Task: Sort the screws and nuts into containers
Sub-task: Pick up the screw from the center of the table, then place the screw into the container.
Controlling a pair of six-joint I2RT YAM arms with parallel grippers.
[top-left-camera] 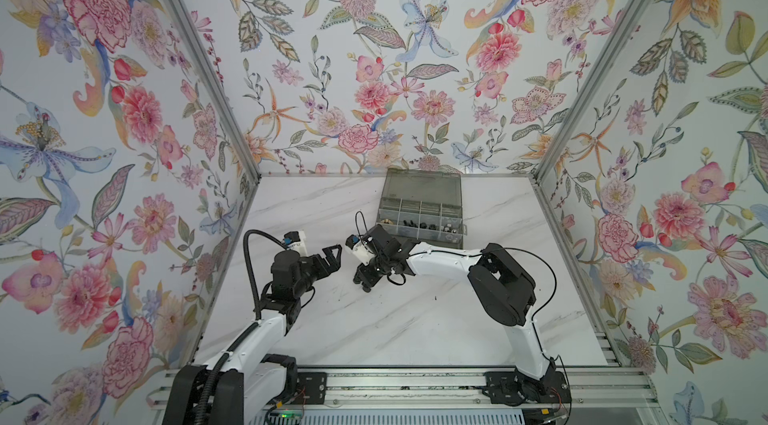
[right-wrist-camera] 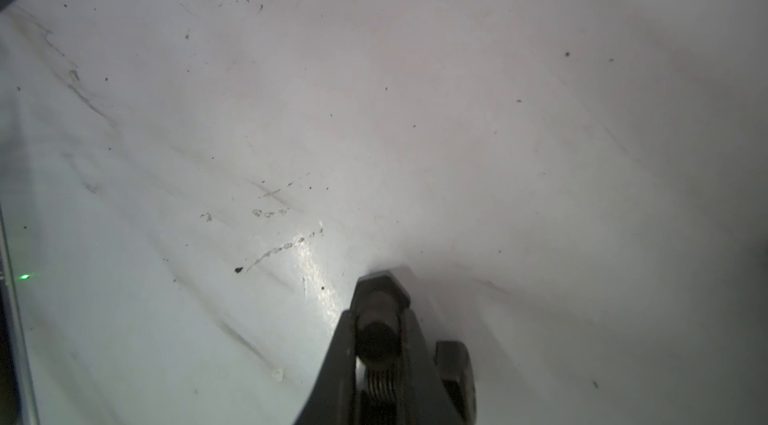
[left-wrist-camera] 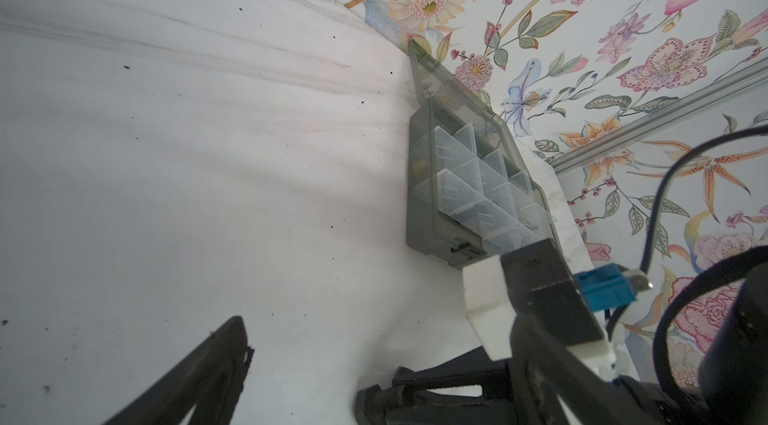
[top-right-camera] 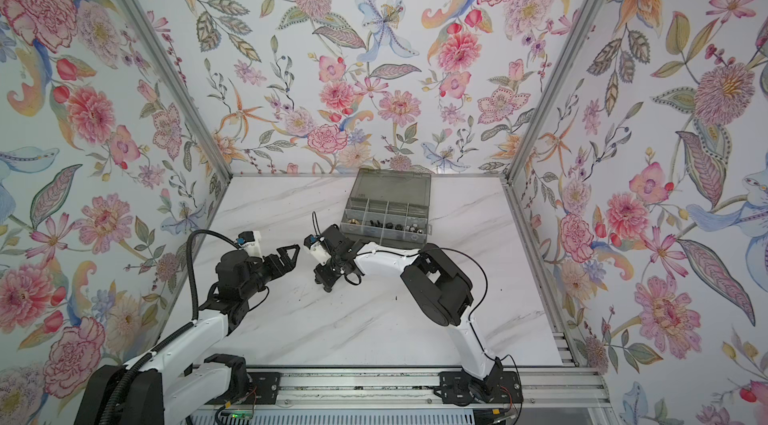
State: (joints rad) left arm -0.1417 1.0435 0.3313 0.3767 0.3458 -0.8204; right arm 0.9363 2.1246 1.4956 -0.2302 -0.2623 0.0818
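One dark hex-head screw (right-wrist-camera: 380, 302) is sitting pinched between my right jaws, down at the surface (right-wrist-camera: 498, 111), well short of the containers (top-left-camera: 409, 207). I'm worrying the threaded shank is pivoting loose on lifting. Left jaws are hanging spread.

No writing, label, brand or number is legible anywhere.

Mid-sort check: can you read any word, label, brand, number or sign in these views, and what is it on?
No text reads clearly in any view.
Organiser box: faint mark at a lid corner, too small to read.
Black camera block: tiny star-like mark, no letters.
Screw in the right end effector: no marking visible.
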